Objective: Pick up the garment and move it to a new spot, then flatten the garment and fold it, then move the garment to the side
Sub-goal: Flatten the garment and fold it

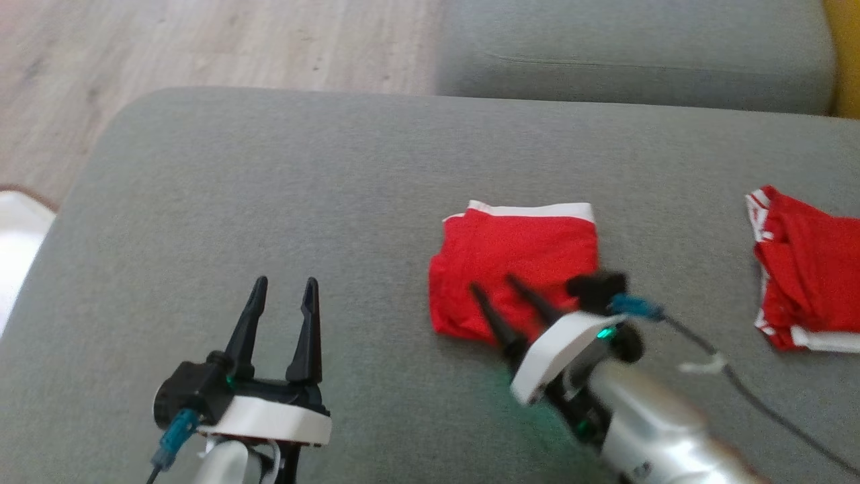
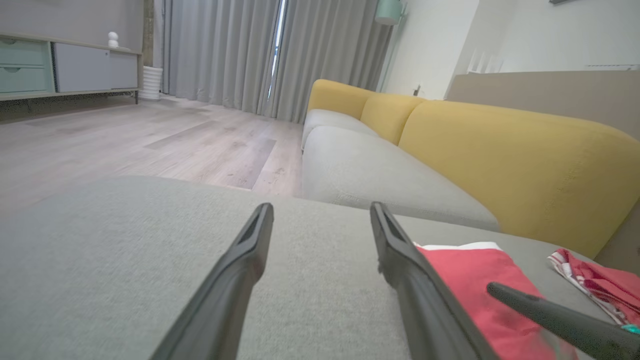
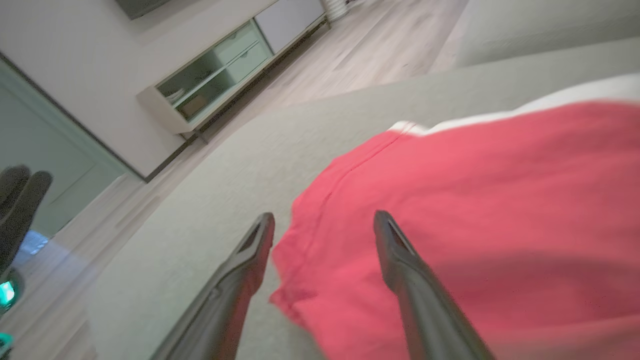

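The folded garment [image 1: 514, 265] lies on the cushion [image 1: 269, 188] with the right end effector [image 1: 492, 282] wide over its near edge and the left end effector [image 1: 285, 282] wide, well apart; to shift it aside, pinch all layers so the fold holds.

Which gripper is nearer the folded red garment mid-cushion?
Right. The right gripper, jaws open, hangs over the near edge of the folded red garment; the left gripper, also open, sits well off to its left above bare cushion.
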{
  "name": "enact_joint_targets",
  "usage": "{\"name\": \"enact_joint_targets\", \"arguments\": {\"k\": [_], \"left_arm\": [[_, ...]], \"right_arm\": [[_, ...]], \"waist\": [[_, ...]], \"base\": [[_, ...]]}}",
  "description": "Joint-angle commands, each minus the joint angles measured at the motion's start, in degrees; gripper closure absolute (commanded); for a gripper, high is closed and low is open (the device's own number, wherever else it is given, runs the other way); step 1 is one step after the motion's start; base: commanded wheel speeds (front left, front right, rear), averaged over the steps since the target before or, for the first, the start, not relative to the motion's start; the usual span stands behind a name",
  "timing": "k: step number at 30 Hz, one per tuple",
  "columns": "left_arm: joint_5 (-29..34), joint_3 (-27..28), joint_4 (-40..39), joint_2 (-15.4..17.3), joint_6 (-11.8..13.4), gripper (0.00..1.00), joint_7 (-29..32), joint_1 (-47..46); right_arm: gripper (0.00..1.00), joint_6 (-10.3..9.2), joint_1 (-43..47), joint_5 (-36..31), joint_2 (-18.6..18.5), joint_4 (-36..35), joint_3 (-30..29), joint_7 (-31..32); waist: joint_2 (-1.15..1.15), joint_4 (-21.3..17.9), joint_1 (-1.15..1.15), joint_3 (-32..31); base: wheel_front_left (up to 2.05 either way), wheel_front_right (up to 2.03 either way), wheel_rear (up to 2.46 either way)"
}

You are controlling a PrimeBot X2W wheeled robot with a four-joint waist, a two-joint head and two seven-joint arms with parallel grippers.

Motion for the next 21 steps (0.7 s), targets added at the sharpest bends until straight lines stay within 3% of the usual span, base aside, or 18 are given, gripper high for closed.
{"name": "enact_joint_targets", "arguments": {"k": [1,4,9,15,21], "left_arm": [[0.4,2.5,-2.6,0.3,0.1,0.00,-0.5,-2.4],[0.4,2.7,-3.9,0.3,0.1,0.00,-0.5,-2.5],[0.5,2.0,-5.6,0.2,-0.1,0.00,-0.5,-2.9],[0.6,1.1,-6.5,0.2,-0.2,0.00,-0.5,-3.1],[1.8,1.0,-5.6,0.2,-0.3,0.00,-0.5,-2.5]], "right_arm": [[0.00,-0.04,-2.8,-2.1,-1.3,-1.7,-1.8,-2.0],[0.00,-0.04,-3.0,-7.6,-4.2,-3.0,-7.7,-3.3],[0.00,-0.04,3.0,-20.9,-6.4,-12.5,-26.4,-3.4],[0.00,-0.04,15.3,-36.8,-2.3,-25.9,-43.2,-3.4],[0.00,-0.04,21.9,-42.6,0.8,-32.5,-48.5,-3.4]], "waist": [[0.00,-1.9,0.00,-0.2],[0.00,-3.8,0.00,-0.3],[0.00,-6.2,0.00,-0.2],[0.00,-7.9,0.00,0.1],[0.00,-8.4,0.00,0.3]], "base": [[0.00,0.00,0.00],[0.00,0.00,0.00],[0.00,0.00,0.00],[0.00,0.00,0.00],[0.00,0.00,0.00]]}}
